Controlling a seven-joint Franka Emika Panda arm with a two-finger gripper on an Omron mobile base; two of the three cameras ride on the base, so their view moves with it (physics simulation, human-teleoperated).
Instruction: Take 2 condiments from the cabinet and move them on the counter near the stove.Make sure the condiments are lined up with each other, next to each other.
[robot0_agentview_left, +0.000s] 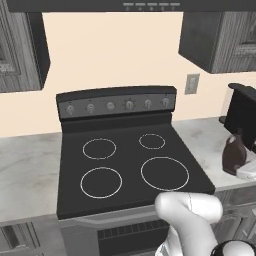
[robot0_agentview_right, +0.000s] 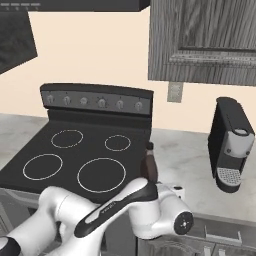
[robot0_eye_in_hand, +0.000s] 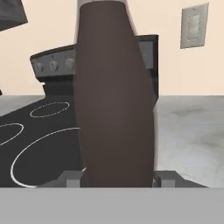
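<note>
Gripper (robot0_eye_in_hand: 118, 178) clamps the brown bottle (robot0_eye_in_hand: 116, 96) upright, neck up, over the counter (robot0_eye_in_hand: 192, 131) beside the stove (robot0_eye_in_hand: 39, 135).

Dark brown bottle (robot0_eye_in_hand: 116, 100), upright, pressed between my two fingertips (robot0_eye_in_hand: 70, 178). Behind it: black stove (robot0_eye_in_hand: 39, 135) with white burner rings, marbled counter (robot0_eye_in_hand: 192, 131), wall outlet (robot0_eye_in_hand: 194, 26).

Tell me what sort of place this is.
A rendered home kitchen, it seems. A black stove with ring burners and knobs sits in a marbled counter, grey wood-grain cabinets hang above, and a coffee machine stands on the counter.
</note>
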